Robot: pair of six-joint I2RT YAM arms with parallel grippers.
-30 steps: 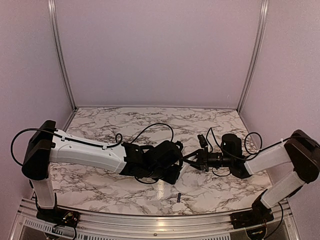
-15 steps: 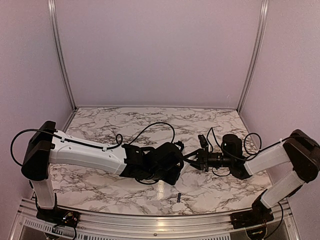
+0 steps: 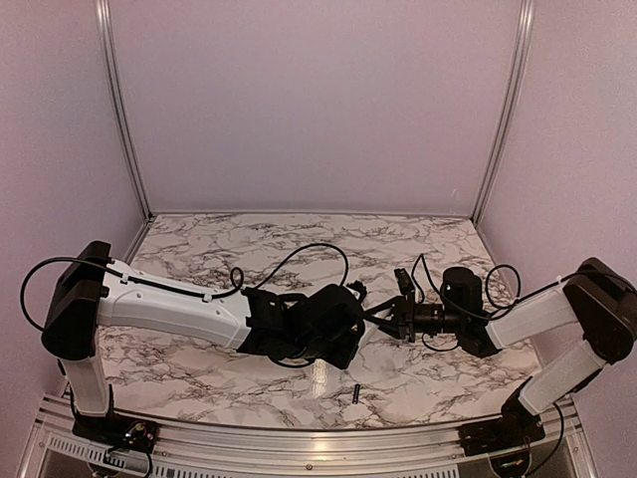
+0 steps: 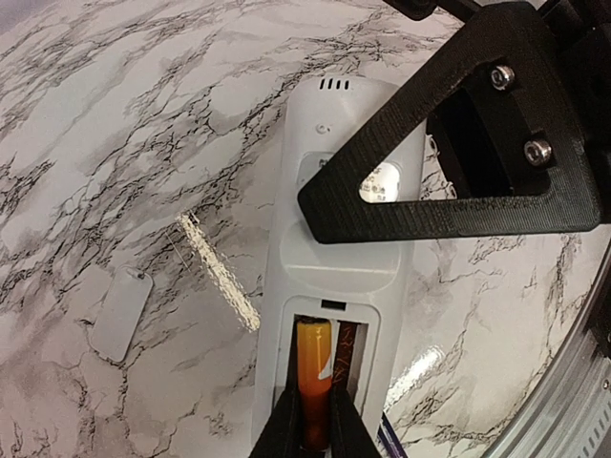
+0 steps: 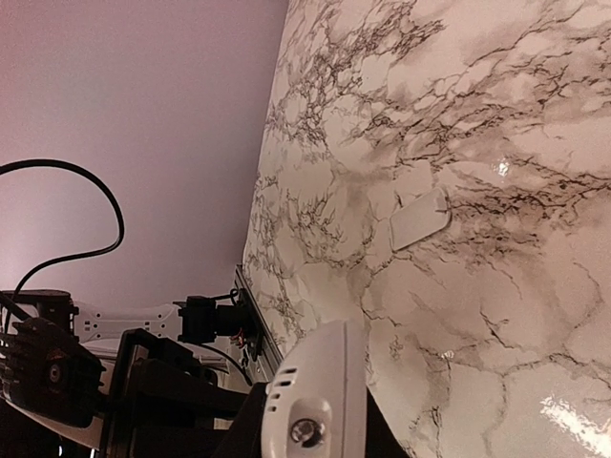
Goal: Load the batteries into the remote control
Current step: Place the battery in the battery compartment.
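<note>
The white remote control [image 4: 344, 258] is held back-up above the marble table with its battery bay open. My left gripper [image 4: 312, 422] is shut on the orange battery [image 4: 313, 377], which lies lengthwise in the bay's left slot. The slot beside it looks dark. My right gripper [image 5: 315, 425] is shut on the remote's far end [image 5: 320, 396]; one of its black fingers [image 4: 458, 143] crosses over the remote. The black battery [image 3: 354, 390] lies on the table near the front edge. In the top view both grippers meet at mid-table, the right one [image 3: 383, 317] visible and the remote hidden beneath them.
The loose white battery cover [image 4: 119, 313] lies flat on the table left of the remote; it also shows in the right wrist view [image 5: 420, 218]. A bright glare streak [image 4: 218, 283] runs between cover and remote. The metal front rail [image 3: 299, 438] is close by.
My left wrist has not moved. The right arm and the black battery have not moved.
</note>
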